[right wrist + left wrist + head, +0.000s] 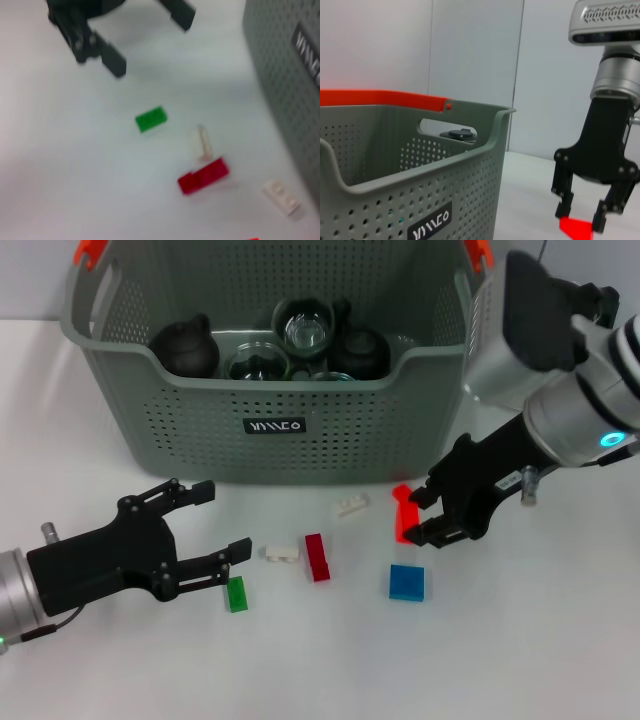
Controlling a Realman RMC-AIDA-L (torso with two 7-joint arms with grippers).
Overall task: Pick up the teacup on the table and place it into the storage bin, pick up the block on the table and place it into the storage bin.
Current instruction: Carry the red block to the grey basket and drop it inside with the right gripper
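Note:
The grey-green storage bin (pixel 270 440) stands at the back centre; it also fills the near side of the left wrist view as storage bin (pixel 410 200). My right gripper (pixel 422 516) is in front of the bin's right corner, shut on a bright red block (pixel 405 512). The left wrist view shows that gripper (pixel 580 219) pinching the red block (pixel 576 229). My left gripper (pixel 222 522) hovers open at the lower left, just above a green block (pixel 237 593). No teacup shows on the table.
Loose blocks lie in front of the bin: white (pixel 282 553), dark red (pixel 318 556), white (pixel 352 505) and blue (pixel 406 582). Dark teapots (pixel 185 345) and glass vessels (pixel 305 332) sit inside the bin. Orange-red clips (pixel 88 252) top its handles.

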